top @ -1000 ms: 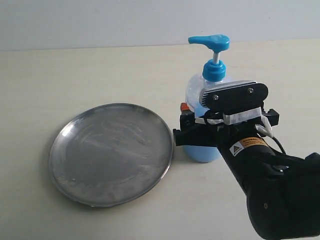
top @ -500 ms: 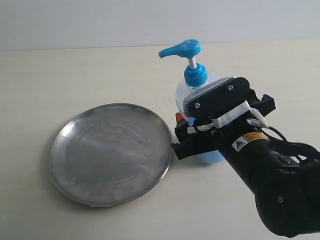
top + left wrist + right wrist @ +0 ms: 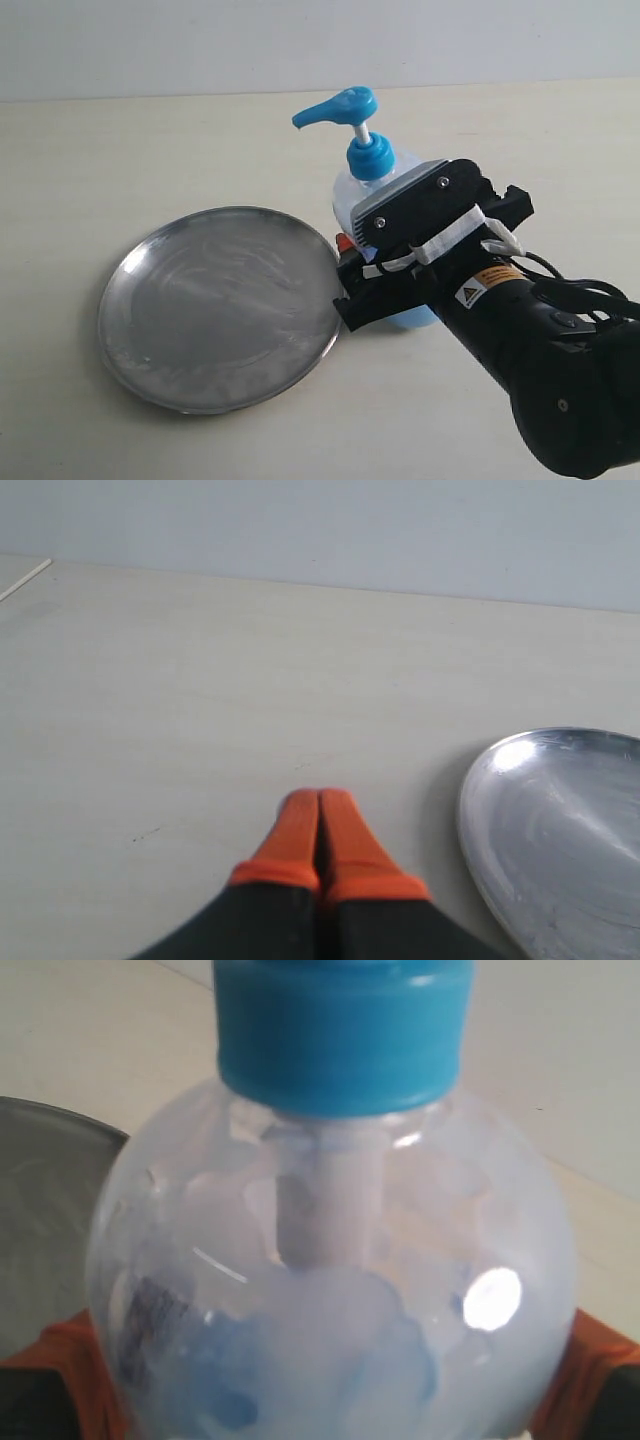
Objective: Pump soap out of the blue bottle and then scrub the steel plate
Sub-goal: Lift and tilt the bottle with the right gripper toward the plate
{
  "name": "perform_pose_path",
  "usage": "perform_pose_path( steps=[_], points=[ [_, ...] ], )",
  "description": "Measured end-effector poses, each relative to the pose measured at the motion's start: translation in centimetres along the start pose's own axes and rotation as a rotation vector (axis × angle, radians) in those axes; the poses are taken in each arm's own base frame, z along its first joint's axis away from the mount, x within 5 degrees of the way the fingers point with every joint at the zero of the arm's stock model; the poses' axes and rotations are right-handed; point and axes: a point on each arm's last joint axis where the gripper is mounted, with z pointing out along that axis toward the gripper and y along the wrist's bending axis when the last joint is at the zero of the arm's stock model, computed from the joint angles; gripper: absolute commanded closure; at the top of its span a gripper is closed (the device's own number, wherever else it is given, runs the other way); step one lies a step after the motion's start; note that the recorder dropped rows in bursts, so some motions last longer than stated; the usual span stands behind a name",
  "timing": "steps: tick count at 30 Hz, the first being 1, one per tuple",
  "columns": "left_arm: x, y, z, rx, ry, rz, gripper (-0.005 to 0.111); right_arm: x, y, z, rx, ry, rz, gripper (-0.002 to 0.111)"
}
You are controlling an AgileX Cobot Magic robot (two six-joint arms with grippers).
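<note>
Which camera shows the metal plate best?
The exterior view: the steel plate shows nearly whole. The left wrist view catches only one side; the right wrist view, a grey sliver behind the blue bottle.

Setting: lab-type robot test station. Bare cream counter [image 3: 150, 130], plain pale wall [image 3: 200, 40] behind it, black robot arm [image 3: 560, 380] with a warning sticker [image 3: 485, 288] over it.

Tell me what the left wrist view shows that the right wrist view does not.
Only the left wrist view: the left gripper, its orange fingertips pressed together above the table. Only the right wrist view: the blue bottle close up, with its blue collar, held between the orange pads of the right gripper. Both: an edge of the steel plate and the pale table.
</note>
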Motion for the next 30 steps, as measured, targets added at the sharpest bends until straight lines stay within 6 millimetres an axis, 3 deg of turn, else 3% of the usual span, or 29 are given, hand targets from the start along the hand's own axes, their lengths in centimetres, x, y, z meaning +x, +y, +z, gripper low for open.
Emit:
perform_pose_path(
  steps=[21, 30],
  points=[
    [0.0, 0.0, 0.0, 0.000, 0.000, 0.000, 0.107, -0.1, 0.2, -0.1, -0.026, 0.006, -0.004, 0.108],
    [0.0, 0.0, 0.0, 0.000, 0.000, 0.000, 0.107, -1.1, 0.8, 0.6, -0.056, 0.028, -0.017, 0.108]
  ],
)
